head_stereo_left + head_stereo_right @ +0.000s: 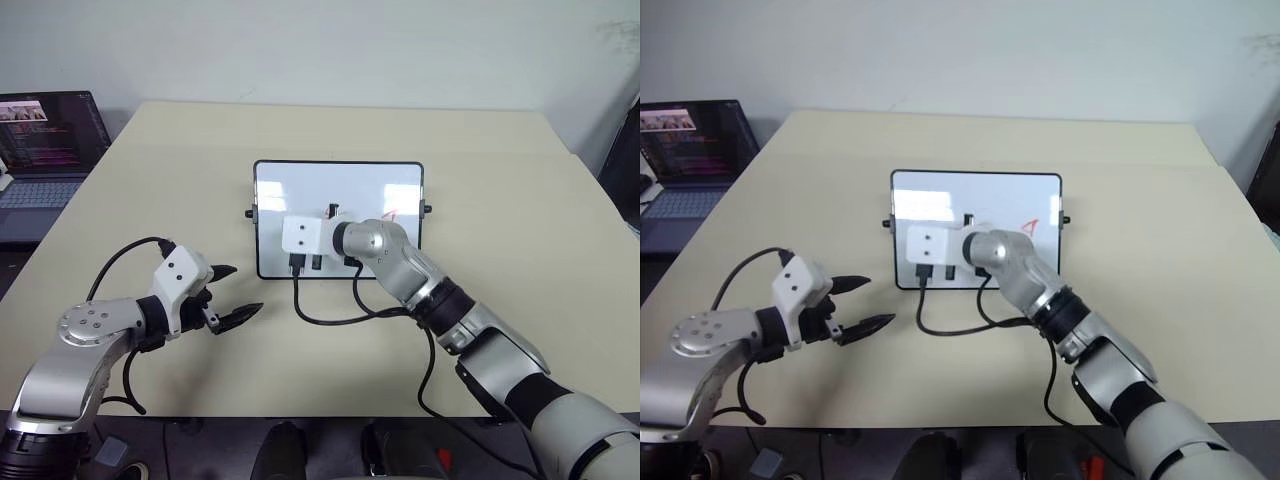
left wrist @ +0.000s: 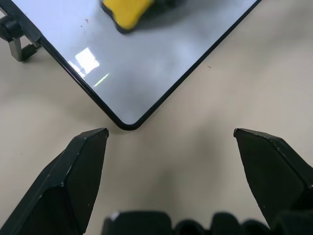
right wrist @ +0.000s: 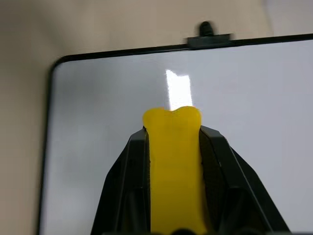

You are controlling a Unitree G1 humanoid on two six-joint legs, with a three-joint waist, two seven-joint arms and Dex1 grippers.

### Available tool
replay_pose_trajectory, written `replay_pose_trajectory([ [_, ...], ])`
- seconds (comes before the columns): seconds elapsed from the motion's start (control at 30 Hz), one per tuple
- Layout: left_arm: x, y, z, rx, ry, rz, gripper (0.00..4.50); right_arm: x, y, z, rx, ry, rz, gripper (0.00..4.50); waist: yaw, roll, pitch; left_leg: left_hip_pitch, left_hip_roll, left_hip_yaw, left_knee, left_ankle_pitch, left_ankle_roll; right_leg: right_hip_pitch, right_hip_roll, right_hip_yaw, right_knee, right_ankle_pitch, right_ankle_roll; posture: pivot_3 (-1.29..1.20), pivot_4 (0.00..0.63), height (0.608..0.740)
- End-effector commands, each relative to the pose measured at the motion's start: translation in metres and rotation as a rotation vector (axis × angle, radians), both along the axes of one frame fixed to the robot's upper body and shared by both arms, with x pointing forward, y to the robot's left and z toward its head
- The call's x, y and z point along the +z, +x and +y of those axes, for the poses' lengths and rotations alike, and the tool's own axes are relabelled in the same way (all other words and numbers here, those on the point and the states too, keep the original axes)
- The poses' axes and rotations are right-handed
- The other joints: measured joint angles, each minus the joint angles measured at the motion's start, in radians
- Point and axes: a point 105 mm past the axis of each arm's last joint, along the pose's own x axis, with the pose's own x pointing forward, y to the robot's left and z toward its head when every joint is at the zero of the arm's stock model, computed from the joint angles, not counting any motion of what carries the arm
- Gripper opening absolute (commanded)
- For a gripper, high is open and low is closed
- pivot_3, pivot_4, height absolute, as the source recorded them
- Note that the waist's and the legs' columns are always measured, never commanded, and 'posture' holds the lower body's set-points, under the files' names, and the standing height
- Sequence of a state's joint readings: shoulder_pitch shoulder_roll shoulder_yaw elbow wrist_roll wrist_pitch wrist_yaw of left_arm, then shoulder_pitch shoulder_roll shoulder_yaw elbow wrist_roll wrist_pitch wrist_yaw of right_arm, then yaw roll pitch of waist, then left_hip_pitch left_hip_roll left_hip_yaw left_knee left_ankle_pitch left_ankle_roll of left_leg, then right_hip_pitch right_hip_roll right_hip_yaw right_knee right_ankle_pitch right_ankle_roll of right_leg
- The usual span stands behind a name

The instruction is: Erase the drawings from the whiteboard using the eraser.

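Right gripper [image 3: 173,147] clamps the small bright-yellow block eraser [image 3: 174,166] over the glossy white black-framed whiteboard [image 1: 300,185], mid-desk [image 1: 500,200]. One red marker scribble [image 1: 1029,228] remains near the board's right edge; rest looks clean. Left gripper [image 1: 229,295] open, idle at the desk's near edge.

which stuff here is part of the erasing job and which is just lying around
In the job: whiteboard, red drawing, yellow eraser shut in the right gripper.

Lying about: laptop; the open left gripper idles beside the board.
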State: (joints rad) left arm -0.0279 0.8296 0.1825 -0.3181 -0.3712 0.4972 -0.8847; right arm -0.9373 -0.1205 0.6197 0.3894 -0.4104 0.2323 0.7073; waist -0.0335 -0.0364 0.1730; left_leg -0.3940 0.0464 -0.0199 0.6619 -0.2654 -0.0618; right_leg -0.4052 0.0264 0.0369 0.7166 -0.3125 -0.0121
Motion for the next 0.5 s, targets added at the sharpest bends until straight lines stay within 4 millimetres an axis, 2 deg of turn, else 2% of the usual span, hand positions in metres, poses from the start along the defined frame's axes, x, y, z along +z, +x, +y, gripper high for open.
replay_pose_trajectory([
  [0.03,0.010,0.000,0.000,-0.017,0.030,-0.040,4.50,-0.009,0.004,-0.011,-0.034,-0.052,0.005,1.02,0.000,0.000,0.000,0.000,0.000,0.000,0.000,0.000,0.000,0.000,0.000,0.000,0.000,0.000,0.000,0.00,0.150,0.740],
  [0.07,0.011,0.000,0.000,-0.017,0.032,-0.040,4.50,-0.004,0.007,-0.009,-0.043,-0.035,-0.022,1.02,0.000,0.000,0.000,0.000,0.000,0.000,0.000,0.000,0.000,0.000,0.000,0.000,0.001,0.000,0.000,0.00,0.150,0.740],
  [0.17,0.010,-0.001,0.000,-0.019,0.034,-0.036,4.50,0.038,0.020,0.006,-0.081,0.144,-0.198,1.02,-0.002,0.000,0.000,0.001,0.000,0.000,0.000,0.000,0.000,0.000,0.001,0.000,0.001,0.000,0.000,0.00,0.150,0.740],
  [0.27,0.010,-0.001,0.000,-0.019,0.036,-0.034,4.50,0.056,0.020,0.018,-0.063,0.226,-0.255,1.02,-0.002,0.000,0.000,0.001,0.000,0.000,0.000,0.000,0.000,0.000,0.001,0.000,0.001,0.000,0.000,0.00,0.150,0.740],
  [0.37,0.011,-0.001,0.000,-0.019,0.034,-0.036,4.50,0.049,0.011,0.031,-0.015,0.217,-0.216,1.01,-0.002,0.000,0.000,-0.001,0.000,0.000,0.000,0.000,0.000,0.000,0.001,0.000,-0.001,0.000,0.000,0.00,0.150,0.740],
  [0.5,0.012,-0.001,0.000,-0.016,0.032,-0.040,4.50,0.007,0.000,0.027,0.025,0.068,-0.057,1.01,-0.001,0.000,0.000,-0.003,0.001,0.000,-0.001,0.000,0.000,-0.002,0.001,0.000,-0.004,0.000,0.000,0.00,0.150,0.740],
])
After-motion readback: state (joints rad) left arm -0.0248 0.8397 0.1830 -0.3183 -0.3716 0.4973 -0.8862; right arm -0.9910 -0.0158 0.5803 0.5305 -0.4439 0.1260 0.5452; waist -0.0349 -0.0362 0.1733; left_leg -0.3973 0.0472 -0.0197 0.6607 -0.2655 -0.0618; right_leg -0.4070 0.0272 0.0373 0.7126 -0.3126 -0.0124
